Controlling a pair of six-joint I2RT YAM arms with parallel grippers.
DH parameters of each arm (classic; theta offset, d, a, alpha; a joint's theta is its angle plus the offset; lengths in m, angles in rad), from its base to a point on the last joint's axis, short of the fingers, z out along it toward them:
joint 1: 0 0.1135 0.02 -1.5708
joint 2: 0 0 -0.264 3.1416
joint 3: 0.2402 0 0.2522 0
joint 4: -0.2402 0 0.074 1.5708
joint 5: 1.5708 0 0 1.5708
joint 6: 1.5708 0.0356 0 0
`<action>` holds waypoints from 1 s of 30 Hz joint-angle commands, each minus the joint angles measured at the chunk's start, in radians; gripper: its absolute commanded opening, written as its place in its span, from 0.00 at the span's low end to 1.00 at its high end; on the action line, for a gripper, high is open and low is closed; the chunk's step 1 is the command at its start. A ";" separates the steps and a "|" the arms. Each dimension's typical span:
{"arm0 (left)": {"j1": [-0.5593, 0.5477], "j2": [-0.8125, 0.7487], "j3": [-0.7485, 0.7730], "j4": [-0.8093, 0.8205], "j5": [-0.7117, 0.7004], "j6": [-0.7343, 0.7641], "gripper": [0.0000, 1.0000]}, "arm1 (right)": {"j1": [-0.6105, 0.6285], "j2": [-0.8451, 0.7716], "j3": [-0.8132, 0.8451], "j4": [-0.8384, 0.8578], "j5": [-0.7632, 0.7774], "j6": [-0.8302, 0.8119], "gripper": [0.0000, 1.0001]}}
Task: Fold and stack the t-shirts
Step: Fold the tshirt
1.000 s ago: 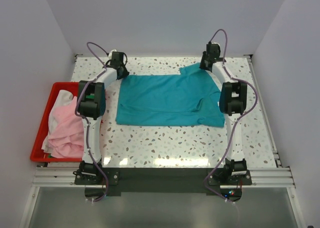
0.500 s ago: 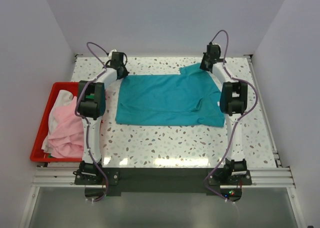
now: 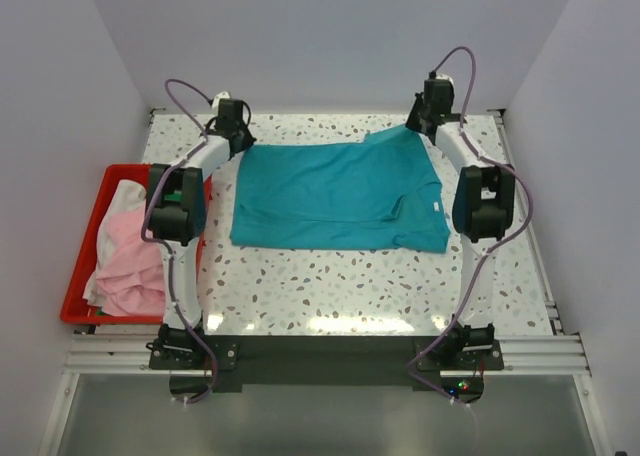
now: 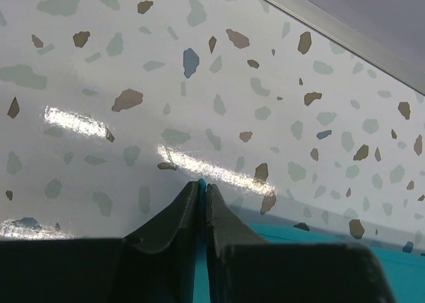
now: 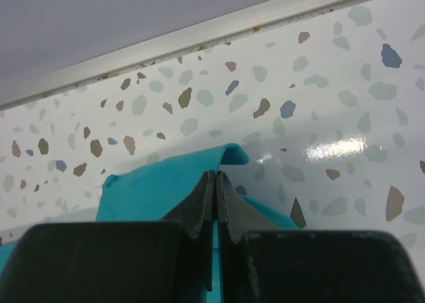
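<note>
Cloth: the teal t-shirt [image 3: 330, 191] lies spread flat on the worktop [image 3: 330, 291], its long axis running left to right.
Left side: the left claw [image 4: 201, 185] is clamped on a sliver of the shirt's far left corner.
Right side: the right claw [image 5: 214, 177] is pinched on the far right corner, which is raised in a small peak.
What counts: the whole shirt lies on the near side of both claws, each arm at its own corner. A fold would likely draw the far edge toward the bases.
Waiting: a pink t-shirt [image 3: 135, 266] and a white piece [image 3: 125, 191] sit in the red bin [image 3: 72, 296], left of the worktop.
</note>
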 commanded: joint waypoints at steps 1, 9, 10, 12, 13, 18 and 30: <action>0.010 -0.069 -0.022 0.049 -0.021 0.009 0.12 | -0.006 -0.124 -0.098 0.095 0.003 0.028 0.00; 0.011 -0.148 -0.123 0.052 -0.053 0.002 0.07 | -0.006 -0.308 -0.347 0.151 0.001 0.074 0.00; 0.011 -0.159 -0.137 0.052 -0.059 -0.001 0.07 | -0.006 -0.353 -0.396 0.162 0.001 0.085 0.00; 0.011 -0.193 -0.177 0.053 -0.065 -0.001 0.06 | -0.006 -0.394 -0.445 0.164 0.004 0.093 0.00; 0.011 -0.204 -0.191 0.052 -0.067 -0.006 0.05 | -0.008 -0.419 -0.490 0.164 0.006 0.105 0.00; 0.011 -0.285 -0.298 0.055 -0.073 -0.026 0.04 | -0.006 -0.549 -0.611 0.156 0.006 0.123 0.00; 0.011 -0.431 -0.533 0.088 -0.052 -0.070 0.02 | -0.006 -0.755 -0.899 0.147 -0.033 0.172 0.00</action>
